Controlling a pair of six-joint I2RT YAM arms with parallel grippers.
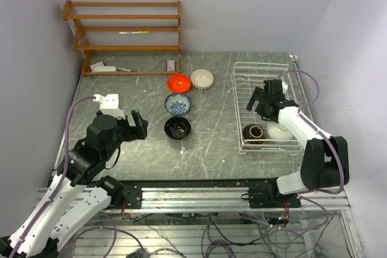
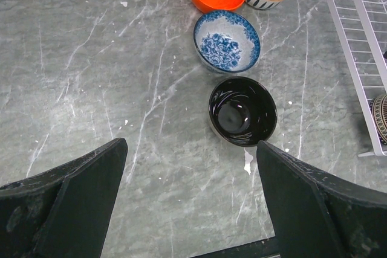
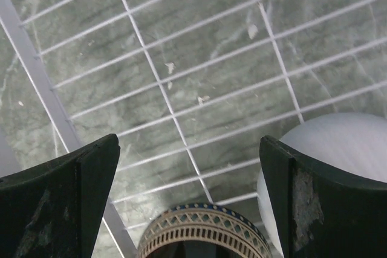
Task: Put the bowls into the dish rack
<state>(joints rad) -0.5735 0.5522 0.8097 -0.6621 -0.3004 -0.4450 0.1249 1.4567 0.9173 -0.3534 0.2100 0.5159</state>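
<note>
Two are loaded at the near end of the dish rack (image 1: 261,63), right side: brown bowl (image 1: 253,132) and white bowl (image 1: 279,131), with the right fingers (image 3: 60,191) spread and empty over the rack. Four wait on the desk (image 1: 211,125): black bowl (image 1: 177,128), just beyond the spread, empty left fingers (image 2: 78,197); blue-and-white bowl (image 1: 178,104); orange bowl (image 1: 178,82) and cream bowl (image 1: 202,79) farthest.

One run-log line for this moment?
dish rack: brown bowl, white bowl | left gripper: open | right gripper: open over dish rack
</note>
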